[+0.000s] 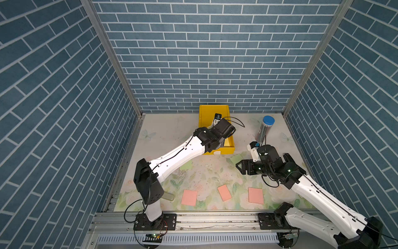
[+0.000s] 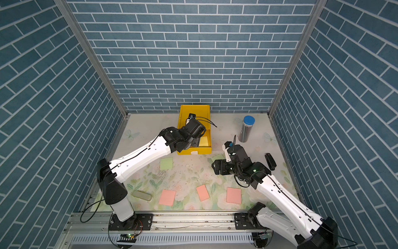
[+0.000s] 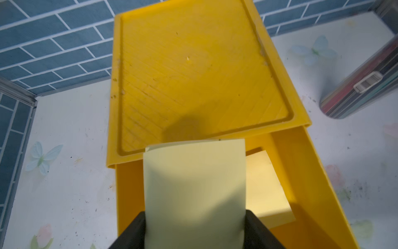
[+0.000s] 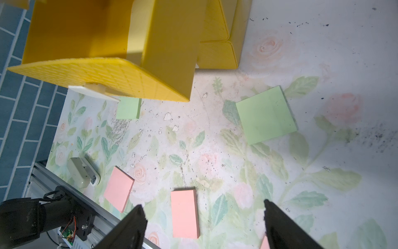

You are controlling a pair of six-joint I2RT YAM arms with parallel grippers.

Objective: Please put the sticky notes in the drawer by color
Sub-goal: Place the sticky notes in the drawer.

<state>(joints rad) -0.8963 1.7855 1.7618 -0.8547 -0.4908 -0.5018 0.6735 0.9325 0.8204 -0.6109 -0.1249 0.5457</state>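
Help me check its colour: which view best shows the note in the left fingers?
Left wrist: the note shows close up, pale yellow, bowed between the left fingers above the open drawer. In both top views the left arm hides it. The right wrist view shows the drawer's outside, no clear note.

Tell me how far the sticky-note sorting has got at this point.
Done: one yellow note lies in the open top drawer. In hand: the left pincer holds a second yellow note above that drawer. Left: two green notes and three pink notes lie on the table; the right pincer hangs open and empty.
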